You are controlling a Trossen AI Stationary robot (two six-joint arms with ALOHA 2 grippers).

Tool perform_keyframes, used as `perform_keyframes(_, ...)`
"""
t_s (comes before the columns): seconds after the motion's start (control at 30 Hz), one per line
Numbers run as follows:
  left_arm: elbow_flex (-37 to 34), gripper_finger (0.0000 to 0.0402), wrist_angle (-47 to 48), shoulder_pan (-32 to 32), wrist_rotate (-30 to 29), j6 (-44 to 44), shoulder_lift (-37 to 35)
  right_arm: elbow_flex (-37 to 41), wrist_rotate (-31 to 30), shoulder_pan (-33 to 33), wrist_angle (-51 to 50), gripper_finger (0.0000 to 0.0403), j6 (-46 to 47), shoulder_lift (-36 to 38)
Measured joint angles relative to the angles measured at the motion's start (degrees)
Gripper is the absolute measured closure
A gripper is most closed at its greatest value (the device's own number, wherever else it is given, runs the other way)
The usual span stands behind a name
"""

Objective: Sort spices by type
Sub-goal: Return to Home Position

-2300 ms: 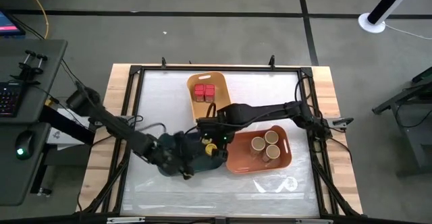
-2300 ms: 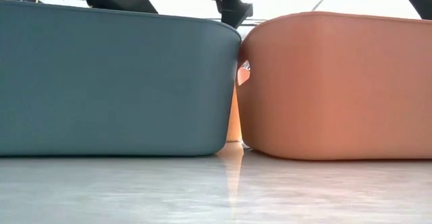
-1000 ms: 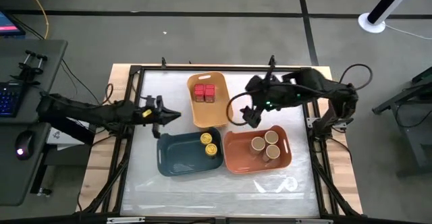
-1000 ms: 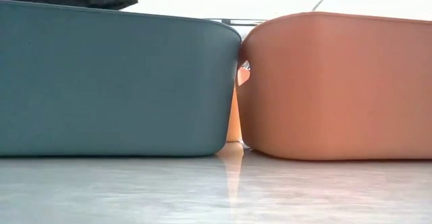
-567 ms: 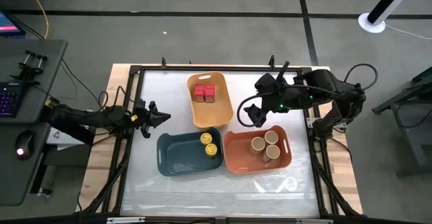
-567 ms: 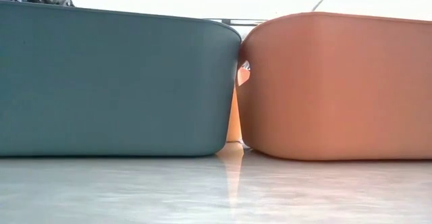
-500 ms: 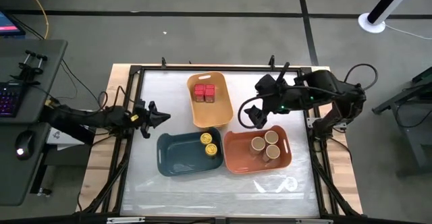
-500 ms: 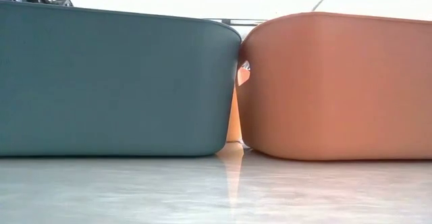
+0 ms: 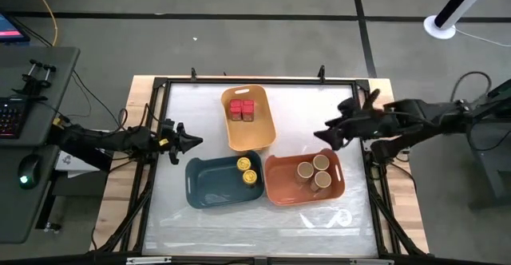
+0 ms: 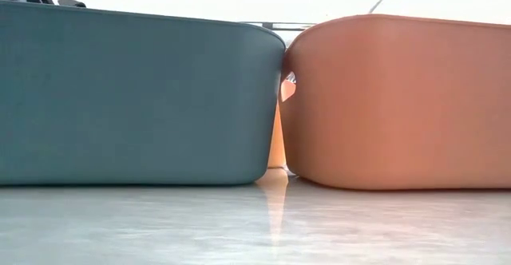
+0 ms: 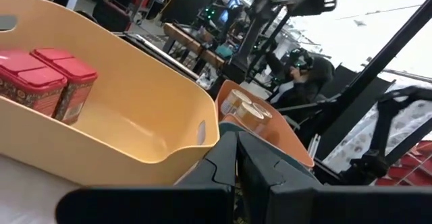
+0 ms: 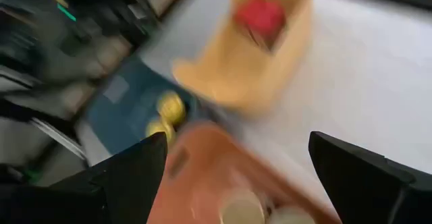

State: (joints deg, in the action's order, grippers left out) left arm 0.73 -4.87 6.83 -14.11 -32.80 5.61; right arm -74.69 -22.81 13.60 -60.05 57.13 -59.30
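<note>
Two red boxy tins (image 9: pixel 242 109) stand side by side in the yellow bin (image 9: pixel 259 133). Two yellow-lidded jars (image 9: pixel 246 169) sit in the teal bin (image 9: pixel 207 189). Three tan-lidded jars (image 9: pixel 314 170) stand in the orange bin (image 9: pixel 283 189). My left gripper (image 9: pixel 192 141) hovers shut near the table's left edge, left of the teal bin; its wrist view shows the shut gripper (image 11: pixel 237 160) facing the teal and orange bins. My right gripper (image 9: pixel 323 135) hangs open above the table's right part, beyond the orange bin; the right wrist view shows the gripper (image 12: pixel 233 177) spread wide and holding nothing.
The three bins cluster mid-table, the yellow one farthest. In the low view the teal bin's wall (image 10: pixel 136 97) and the orange bin's wall (image 10: pixel 399 97) fill the picture and touch. A black frame (image 9: pixel 152 137) borders the table. Bare white table lies near and on both sides.
My right arm has drawn back toward the table's right edge, from between the yellow and orange bins to near the frame. My left arm has pulled well back from above the teal bin to near the left edge, then held still. All containers have stayed in their bins.
</note>
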Motion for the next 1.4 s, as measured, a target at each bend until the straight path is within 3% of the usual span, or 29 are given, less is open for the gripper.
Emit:
perform_keyframes(0.1,0.0,0.0401,0.0,0.0,0.0,0.0,0.0,16.2,1.0,-4.1,18.1,0.0048,-8.1,11.0)
perform_keyframes(0.23,0.0,0.0401,0.0,0.0,0.0,0.0,0.0,33.4,10.1,-12.4,37.3,0.0048,-19.8,24.0)
perform_keyframes(0.43,0.0,0.0401,0.0,0.0,0.0,0.0,0.0,51.6,29.3,-25.2,50.0,0.0048,-26.3,40.7)
perform_keyframes(0.63,0.0,0.0401,0.4,0.0,0.0,0.0,0.0,62.6,38.0,-29.1,61.6,0.0048,-27.1,51.0)
perform_keyframes(0.97,0.0,0.0401,0.6,0.0,0.0,0.0,0.0,70.9,35.9,-26.2,68.3,0.0048,-24.2,54.5)
perform_keyframes(1.17,0.0,0.0401,0.6,0.0,0.0,0.0,0.0,74.1,27.5,-21.5,67.9,0.0048,-25.0,54.5)
perform_keyframes(1.4,0.0,0.0401,0.7,0.0,0.0,0.0,0.0,74.1,21.2,-19.2,66.9,0.0048,-35.8,54.5)
